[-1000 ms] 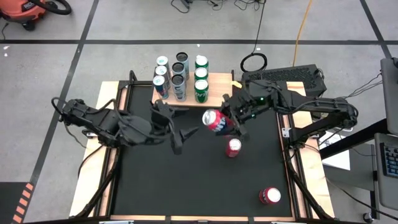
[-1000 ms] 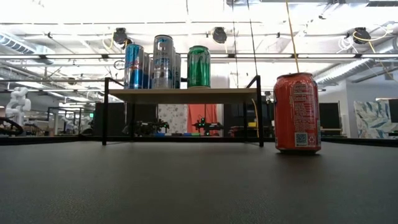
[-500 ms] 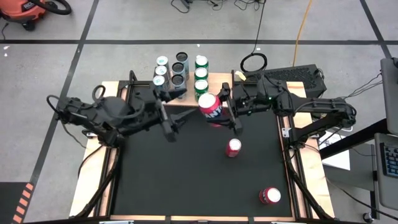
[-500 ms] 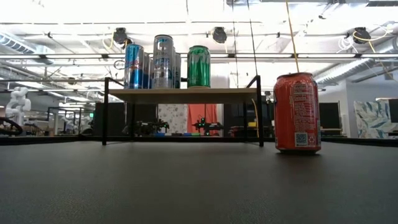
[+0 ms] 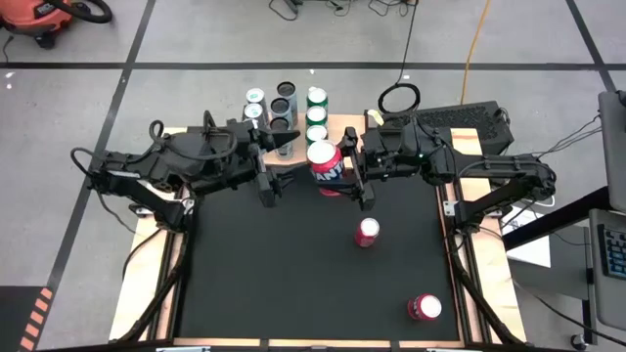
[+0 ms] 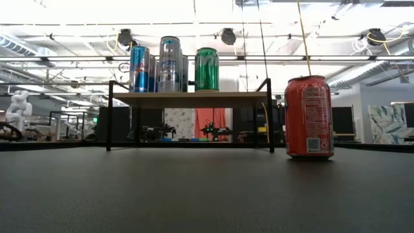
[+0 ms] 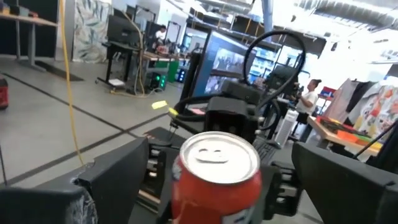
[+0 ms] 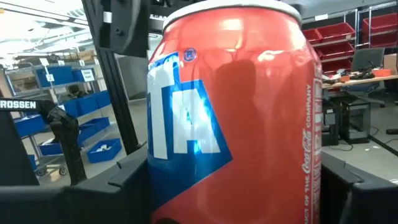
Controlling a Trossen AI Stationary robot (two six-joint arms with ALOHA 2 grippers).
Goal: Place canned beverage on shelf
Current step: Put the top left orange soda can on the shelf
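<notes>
A red canned beverage [image 5: 328, 168] hangs upright in the air just in front of the shelf [image 5: 346, 131], with my right gripper [image 5: 344, 172] shut on it. The shelf is a light-wood board on black legs [image 6: 191, 98] and carries several cans [image 5: 284, 112]. My left gripper [image 5: 286, 166] stands open at the can's left, level with it and pointing at it. In the left wrist view the can [image 7: 217, 169] shows ahead between its two fingers, and I see no touch. Neither gripper shows in the low view. My right gripper pinches the can's side wall [image 8: 230, 130] between its two fingers [image 8: 364, 186], one on each side of the body below the top rim. The fingers come level from the table's right side. The can is upright, top up, lifted clear of the table.
Two more red cans stand on the black tabletop: one at the middle right [image 5: 367, 232] and one near the front right corner [image 5: 424, 308]. One of them shows large in the low view [image 6: 309, 116]. The shelf's right end [image 5: 352, 147] shows bare wood.
My right gripper has moved toward the far edge and a little left, toward the shelf, and tipped upward; the can has gone from tilted to upright. My left gripper has risen and swung toward the far edge and the can.
</notes>
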